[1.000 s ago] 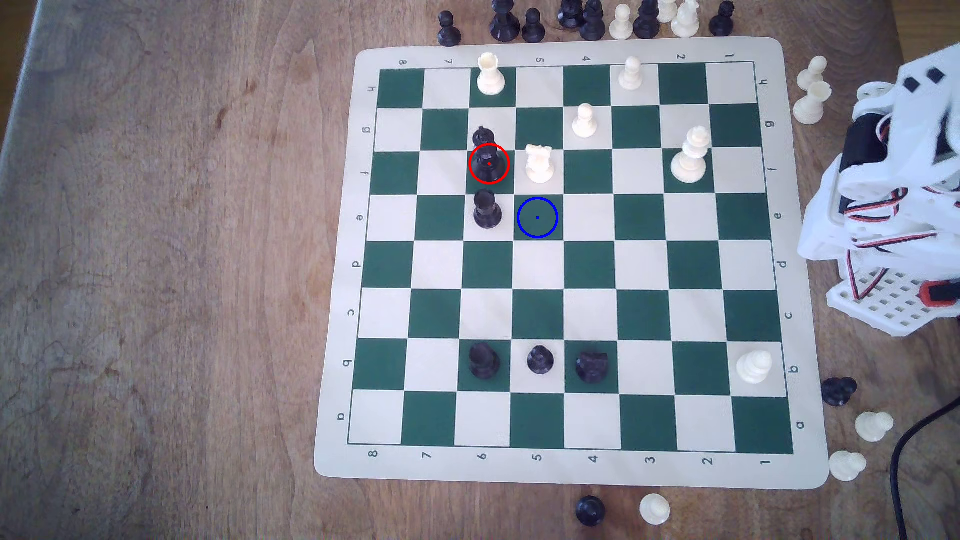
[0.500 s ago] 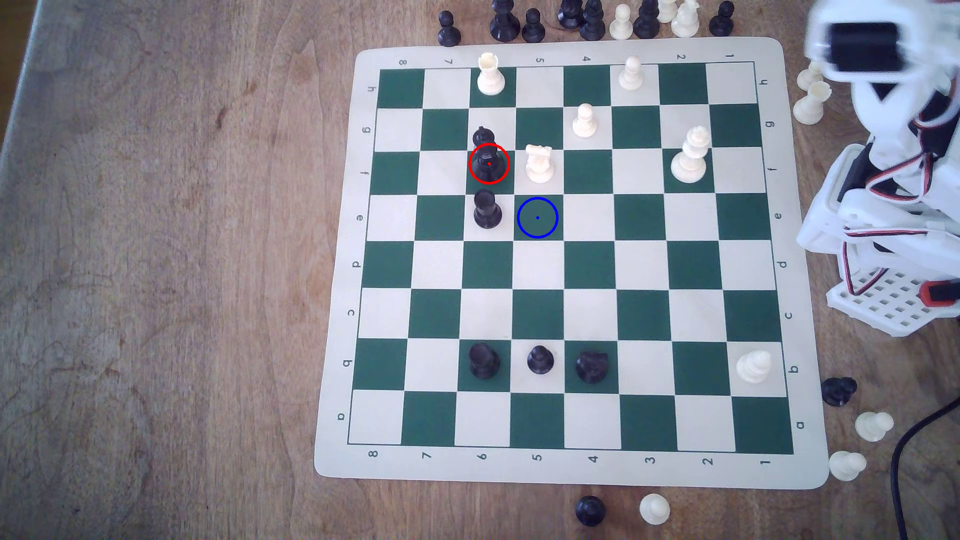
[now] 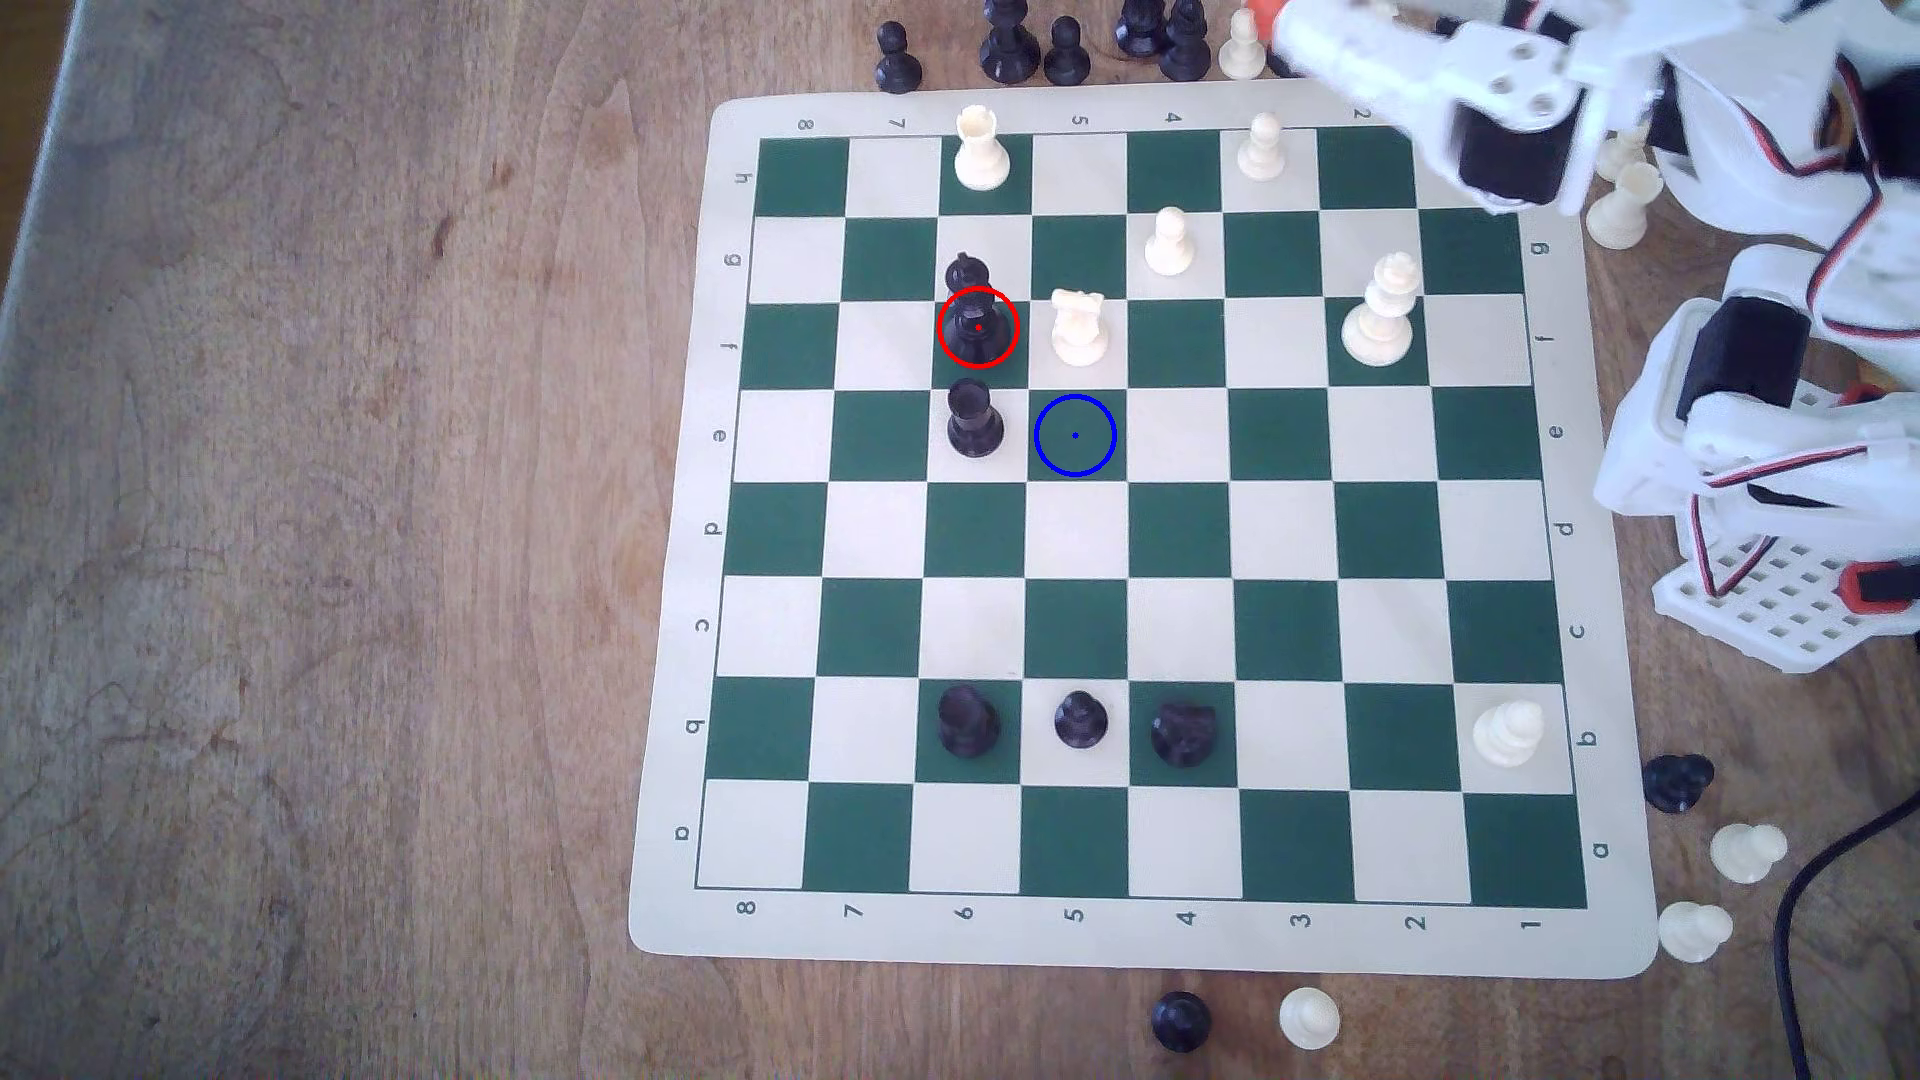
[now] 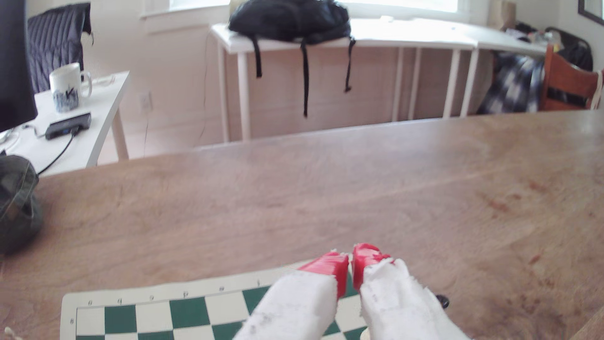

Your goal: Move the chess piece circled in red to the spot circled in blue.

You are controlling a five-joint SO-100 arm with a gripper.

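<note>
- The table (image 3: 312, 519) is bare brown wood, with the board (image 3: 675, 623) lying toward the exterior view's right, its green and cream squares edged by a cream border.
- The arm (image 3: 1766, 363) stands off the board's right edge in the exterior view and stretches across the far right corner, high above the squares.
- The gripper (image 4: 351, 264) points out over the far rim of the board; its red-tipped fingers (image 4: 330, 264) are pressed nearly together with a thin slit between them, and they carry nothing.
- The black piece (image 3: 978, 322) ringed in red stands upright on a green square in the far left part of the board, well apart from the gripper.
- Neighbours crowd it: a black rook (image 3: 975, 421) one square nearer, a small black pawn (image 3: 966, 272) just beyond it, and a white knight (image 3: 1078, 327) one square to its right in the exterior view.
- The blue spot (image 3: 1075, 435) is the empty green square diagonally next to the piece, just right of the black rook.
- The step in hand looks like the reach, so most of the task lies ahead.
- To do it well, I would spread the fingers before descending, come straight down from above, and close on the slender body under the knob, with the fingers aligned so that neither sweeps the rook, the knight or the pawn.
</note>
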